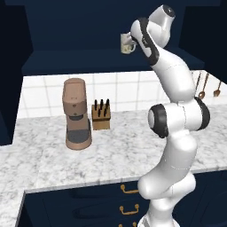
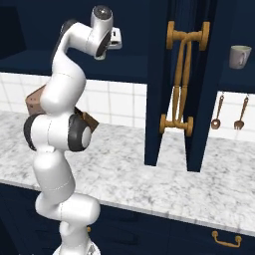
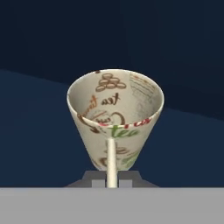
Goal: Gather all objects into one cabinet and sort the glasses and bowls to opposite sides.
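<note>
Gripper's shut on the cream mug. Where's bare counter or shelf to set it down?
Free: marble counter in front of the coffee machine and knife block; dark shelf left of the cream mug. Crowded: open cabinet doors, hanging utensils beyond.

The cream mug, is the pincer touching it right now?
Touching. In the hand view, the pincer is shut on the handle of the cream mug, with no gap showing.

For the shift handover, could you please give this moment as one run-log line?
gripper: shut on cream mug | place: in the cabinet | grey mug: other shelf | doors: open
</note>
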